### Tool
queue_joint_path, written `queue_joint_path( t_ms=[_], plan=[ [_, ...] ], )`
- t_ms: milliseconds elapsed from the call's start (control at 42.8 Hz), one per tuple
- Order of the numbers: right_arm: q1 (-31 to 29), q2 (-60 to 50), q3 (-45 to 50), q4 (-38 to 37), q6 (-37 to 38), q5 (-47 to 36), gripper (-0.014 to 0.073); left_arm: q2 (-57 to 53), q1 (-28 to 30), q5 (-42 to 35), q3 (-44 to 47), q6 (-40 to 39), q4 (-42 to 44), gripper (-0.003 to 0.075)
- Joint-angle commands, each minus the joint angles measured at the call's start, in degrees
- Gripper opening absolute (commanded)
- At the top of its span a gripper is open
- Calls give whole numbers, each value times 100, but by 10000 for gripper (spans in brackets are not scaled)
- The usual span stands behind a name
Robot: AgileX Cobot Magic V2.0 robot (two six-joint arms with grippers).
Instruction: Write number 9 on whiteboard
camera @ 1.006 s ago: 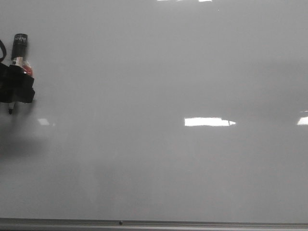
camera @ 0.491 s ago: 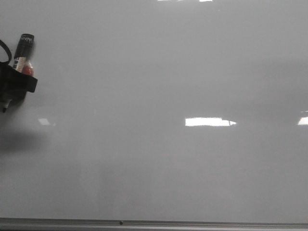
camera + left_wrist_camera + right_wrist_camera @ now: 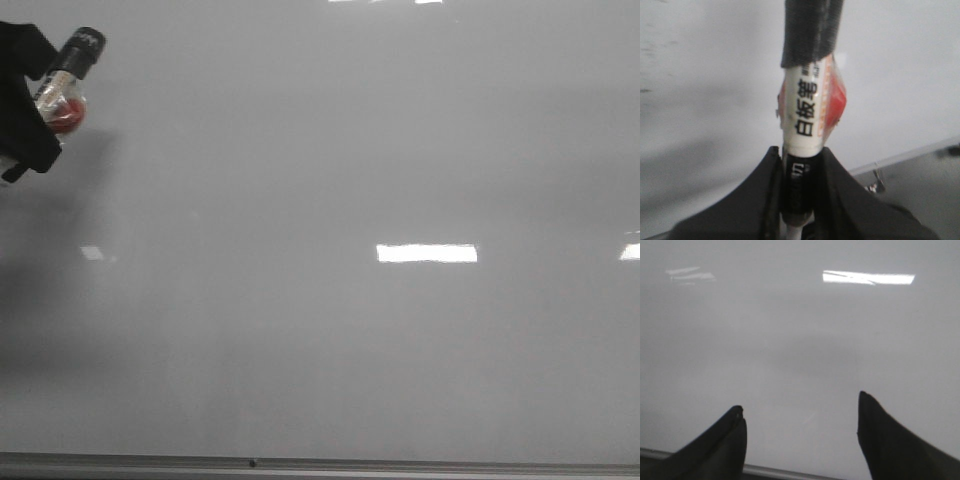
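Note:
The whiteboard (image 3: 350, 230) fills the front view, glossy pale grey, with a grey metal edge strip (image 3: 320, 464) along the near side. No number 9 shows on it; no marker line is in view. My left gripper (image 3: 25, 120) is at the far left edge, shut on a whiteboard marker (image 3: 68, 85) with a black cap and a white and red label. In the left wrist view the gripper (image 3: 800, 165) clamps the marker (image 3: 807, 110) between its fingers (image 3: 765, 185). My right gripper (image 3: 800, 412) is open and empty above the board (image 3: 800, 330).
Ceiling lights reflect on the board (image 3: 427, 253). The board's metal edge strip also shows in the left wrist view (image 3: 905, 159) and in the right wrist view (image 3: 775, 471). A small metal clip (image 3: 875, 181) sits by that edge.
My left gripper has moved up and away with the marker, which now tilts more to the right; its tip has left the view. The right arm has not visibly moved.

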Motion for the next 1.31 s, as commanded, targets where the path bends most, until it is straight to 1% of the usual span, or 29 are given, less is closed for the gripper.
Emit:
queue_joint_path(
  t_ms=[0, 70, 117, 140, 187, 257, 327, 398, 444, 491, 561, 608, 795, 912, 1076, 1286],
  plan=[
    [-18, 643, -662, 748, -751, 224, 501, -188, -337, 820, -452, 620, -415, -11],
    [-18, 1047, -987, 1491, -1480, 704, 501, -188, -537, 1177, -567, 1129, -797, -11],
    [-18, 1337, -1193, 2151, -1968, 975, 501, -188, -650, 1331, -592, 1525, -1108, -11],
    [-18, 1539, -1347, 2639, -2368, 1188, 501, -188, -725, 1424, -605, 1838, -1386, -11],
    [-18, 1761, -1549, 3201, -2893, 1462, 501, -188, -798, 1556, -605, 2213, -1799, -11],
    [-18, 2119, -1825, 3984, -3481, 2052, 501, -188, -842, 1872, -605, 2865, -2378, -11],
    [-18, 2506, -2065, 4597, -3896, 2695, 501, -188, -850, 2351, -605, 3521, -2910, -11],
    [-18, 2906, -2269, 5131, -4203, 3236, 503, -188, -850, 2904, -605, 4144, -3269, -11],
    [-18, 3098, -2396, 5369, -4384, 3460, 503, -188, -850, 3224, -605, 4356, -3422, -11],
    [-14, 3309, -2527, 5603, -4518, 3676, 503, -204, -864, 3221, -615, 4358, -3432, -11],
    [99, 3589, -2730, 5667, -4558, 3928, 503, -213, -864, 3221, -614, 4368, -3432, -11],
    [294, 3780, -2875, 5636, -4563, 3992, 503, -213, -864, 3221, -614, 4368, -3432, -11],
    [1201, 4546, -3445, 5510, -4575, 3891, 503, -213, -864, 3221, -614, 4368, -3432, -11],
    [1631, 5068, -3738, 5496, -4575, 3781, 503, -213, -864, 3221, -614, 4390, -3442, -11],
    [1988, 5640, -3968, 5459, -4575, 3782, 503, -217, -864, 3221, -614, 4502, -3468, -11],
    [2289, 6007, -3968, 5339, -4575, 3989, 501, -217, -864, 3209, -614, 4502, -3477, -11]
  ],
)
